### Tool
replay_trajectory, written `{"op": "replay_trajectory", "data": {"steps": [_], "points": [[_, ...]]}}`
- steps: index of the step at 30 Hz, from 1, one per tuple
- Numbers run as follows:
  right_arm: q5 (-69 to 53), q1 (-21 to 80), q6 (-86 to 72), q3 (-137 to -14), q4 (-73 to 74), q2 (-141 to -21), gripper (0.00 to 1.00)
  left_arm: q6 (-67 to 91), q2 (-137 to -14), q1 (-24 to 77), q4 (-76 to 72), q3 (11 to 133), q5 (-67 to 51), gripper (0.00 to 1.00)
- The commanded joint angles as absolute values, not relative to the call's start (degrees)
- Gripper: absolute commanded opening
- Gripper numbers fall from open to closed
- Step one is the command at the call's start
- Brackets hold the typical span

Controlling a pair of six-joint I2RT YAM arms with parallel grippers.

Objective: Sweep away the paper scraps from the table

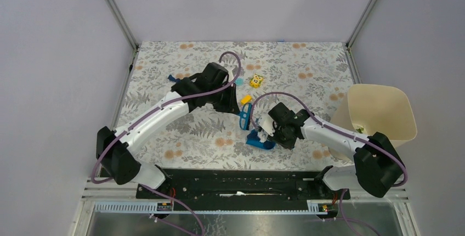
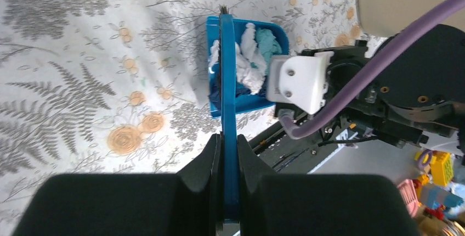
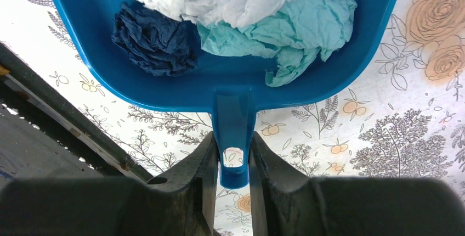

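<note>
the dustpan holds white, cyan and dark blue scraps, its handle clamped in the right gripper. the left gripper pinches the brush.

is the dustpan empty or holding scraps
Not empty: the blue dustpan holds white, light cyan and dark blue paper scraps.

Left tool, right tool: both clamped.

The left arm and the right arm meet in the middle of the flowery counter, at a blue brush and a blue dustpan. A yellow toy lies farther back, and a cream bin stands on the right.
</note>
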State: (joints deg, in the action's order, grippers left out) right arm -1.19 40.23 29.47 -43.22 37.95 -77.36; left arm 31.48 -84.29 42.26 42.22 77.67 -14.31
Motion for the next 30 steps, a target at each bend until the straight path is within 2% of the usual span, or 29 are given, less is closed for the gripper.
{"op": "replay_trajectory", "data": {"steps": [1,6,16,21,26,30], "points": [[-3.0,40.19,29.24,-45.3,39.48,-74.07,0.0,29.04,-79.02,40.76,44.9,78.67,-6.24,0.0],[-4.56,40.17,29.28,-48.89,42.8,-73.63,0.0,28.3,-74.08,37.46,44.53,73.52,1.09,0.0],[-7.14,39.47,30.63,-67.44,57.35,-77.27,0.0,25.29,-66.43,35.46,35.02,54.98,-5.12,0.0],[-6.83,38.84,31.0,-73.55,63.89,-78.9,0.0,25.1,-60.47,35.51,30.85,47.96,-3.85,0.0],[-6.13,35.9,32.67,-77.86,69.38,-79.03,0.0,25.88,-54.24,35.46,26.48,41.48,-0.68,0.0],[-8.23,29.81,33.82,-84.1,75.52,-79.87,0.0,25.97,-53.06,35.51,26.15,39.49,-0.22,0.0]]}}
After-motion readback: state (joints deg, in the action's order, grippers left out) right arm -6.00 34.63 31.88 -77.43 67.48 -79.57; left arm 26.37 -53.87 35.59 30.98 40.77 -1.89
